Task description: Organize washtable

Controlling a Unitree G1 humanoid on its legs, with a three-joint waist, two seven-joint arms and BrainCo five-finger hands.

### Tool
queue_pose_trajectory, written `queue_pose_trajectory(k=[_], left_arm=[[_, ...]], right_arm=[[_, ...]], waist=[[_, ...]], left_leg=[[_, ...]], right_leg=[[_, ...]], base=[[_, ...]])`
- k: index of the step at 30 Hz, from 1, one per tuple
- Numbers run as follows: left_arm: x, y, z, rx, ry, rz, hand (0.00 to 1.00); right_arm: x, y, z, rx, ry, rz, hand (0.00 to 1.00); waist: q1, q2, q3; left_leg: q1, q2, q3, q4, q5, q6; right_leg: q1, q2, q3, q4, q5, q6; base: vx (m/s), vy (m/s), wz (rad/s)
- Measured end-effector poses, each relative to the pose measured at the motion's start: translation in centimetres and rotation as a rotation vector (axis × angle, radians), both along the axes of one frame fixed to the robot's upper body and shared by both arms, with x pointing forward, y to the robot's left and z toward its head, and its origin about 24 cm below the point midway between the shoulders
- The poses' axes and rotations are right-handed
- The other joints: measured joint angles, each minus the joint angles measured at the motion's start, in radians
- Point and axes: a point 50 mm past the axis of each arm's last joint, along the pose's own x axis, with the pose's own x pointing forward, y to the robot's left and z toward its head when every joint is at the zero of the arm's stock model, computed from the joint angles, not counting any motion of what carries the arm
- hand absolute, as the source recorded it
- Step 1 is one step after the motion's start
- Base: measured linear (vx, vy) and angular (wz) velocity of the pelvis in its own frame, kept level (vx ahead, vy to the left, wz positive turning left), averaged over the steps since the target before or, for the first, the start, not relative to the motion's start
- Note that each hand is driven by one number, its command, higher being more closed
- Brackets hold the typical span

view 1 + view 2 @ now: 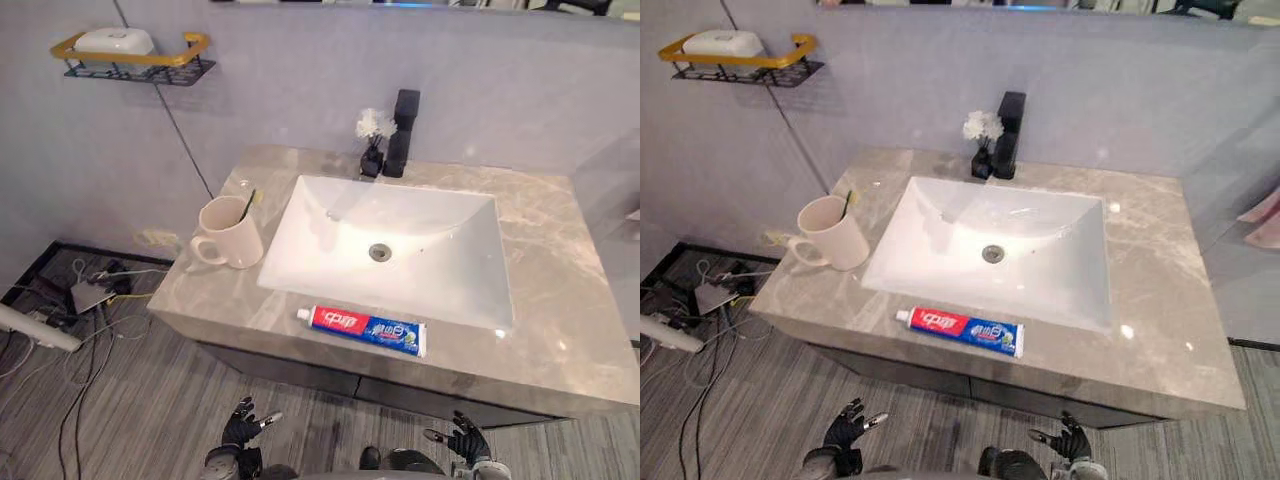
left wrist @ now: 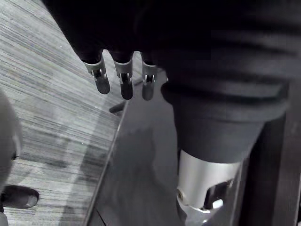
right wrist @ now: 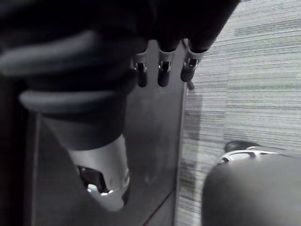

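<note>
A red, white and blue toothpaste tube (image 1: 362,329) lies along the front rim of the grey marble washtable (image 1: 555,290), just before the white sink (image 1: 400,250). A cream mug (image 1: 230,234) with a dark toothbrush (image 1: 246,206) in it stands left of the sink. My left hand (image 1: 242,430) hangs low in front of the cabinet, fingers relaxed and holding nothing. My right hand (image 1: 466,440) hangs likewise at the lower right, also open. In the wrist views the left hand's fingers (image 2: 123,80) and the right hand's fingers (image 3: 162,70) point slantwise down toward the floor.
A black tap (image 1: 401,133) and a small black vase of white flowers (image 1: 374,135) stand behind the sink. A wall rack (image 1: 135,58) with a white soap bar (image 1: 115,41) hangs upper left. Cables and a power strip (image 1: 92,294) lie on the floor at left.
</note>
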Motion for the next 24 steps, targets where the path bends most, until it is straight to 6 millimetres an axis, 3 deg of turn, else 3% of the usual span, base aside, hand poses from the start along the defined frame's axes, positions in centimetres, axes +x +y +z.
queue_pose_trajectory(k=[2, 3, 4, 8, 10, 17, 18, 19, 24], left_arm=[[-0.1, -0.1, 0.0, -0.002, 0.001, 0.0, 0.0], [0.0, -0.2, 0.0, -0.004, 0.0, 0.0, 0.0], [0.0, -0.1, 0.0, -0.002, 0.0, 0.001, 0.0], [-0.8, 0.7, -0.1, 0.014, 0.016, 0.024, 0.0], [-1.4, 0.8, -0.3, 0.015, 0.034, 0.03, 0.0], [-1.8, 1.1, -0.5, 0.022, 0.052, 0.031, 0.0], [-1.9, 1.1, -0.5, 0.021, 0.057, 0.031, 0.0], [-3.0, 2.5, -0.6, 0.058, 0.096, 0.033, 0.0], [-3.0, 2.5, -0.6, 0.058, 0.096, 0.033, 0.0]], right_arm=[[-0.1, -0.1, 0.0, 0.001, 0.0, -0.016, 0.0], [-0.2, -0.4, 0.0, -0.005, 0.001, -0.021, 0.0], [-0.6, -0.6, -0.1, -0.007, 0.016, -0.023, 0.0], [-1.8, 0.1, -0.5, 0.013, 0.044, -0.033, 0.0], [-2.2, 0.1, -0.6, 0.016, 0.057, -0.037, 0.0], [-2.7, 0.2, -1.0, 0.019, 0.094, -0.033, 0.0], [-2.8, 0.3, -1.1, 0.019, 0.099, -0.032, 0.0], [-2.5, -0.3, -1.2, -0.001, 0.125, -0.009, 0.0], [-2.5, -0.4, -1.1, -0.001, 0.125, -0.009, 0.0]], waist=[[0.0, -0.001, 0.001], [-0.001, 0.008, -0.002], [-0.002, 0.031, -0.004], [0.0, -0.016, -0.029], [-0.002, -0.021, -0.038], [0.0, -0.008, -0.043], [0.0, -0.009, -0.042], [0.015, -0.027, -0.053], [0.015, -0.026, -0.053]], left_leg=[[-0.012, -0.035, -0.063, -0.11, 0.003, -0.003], [-0.009, -0.052, -0.109, -0.225, 0.043, -0.015], [-0.007, -0.05, -0.125, -0.27, 0.11, -0.002], [0.064, -0.107, -0.085, -0.4, 0.143, 0.028], [0.1, -0.13, -0.075, -0.441, 0.159, 0.039], [0.131, -0.153, -0.081, -0.471, 0.17, 0.052], [0.134, -0.153, -0.085, -0.472, 0.171, 0.051], [0.178, -0.167, -0.118, -0.556, 0.221, 0.049], [0.177, -0.167, -0.118, -0.556, 0.221, 0.049]], right_leg=[[0.007, -0.014, 0.031, 0.0, 0.005, 0.009], [0.012, -0.016, 0.051, -0.001, 0.006, 0.031], [0.019, -0.008, 0.07, -0.008, 0.002, 0.056], [0.048, -0.061, 0.104, -0.06, 0.026, 0.096], [0.05, -0.078, 0.107, -0.07, 0.027, 0.109], [0.074, -0.089, 0.099, -0.077, 0.025, 0.12], [0.079, -0.089, 0.098, -0.078, 0.025, 0.12], [0.103, -0.086, 0.073, -0.101, 0.029, 0.125], [0.103, -0.086, 0.073, -0.101, 0.029, 0.125]], base=[[0.11, 0.182, -0.65], [0.09, 0.24, -0.57], [0.06, 0.19, -0.43], [0.04, 0.172, -0.22], [0.05, 0.099, -0.11], [0.02, 0.035, 0.04], [-0.01, -0.006, 0.05], [0.0, 0.0, 0.0], [0.0, 0.0, 0.0]])
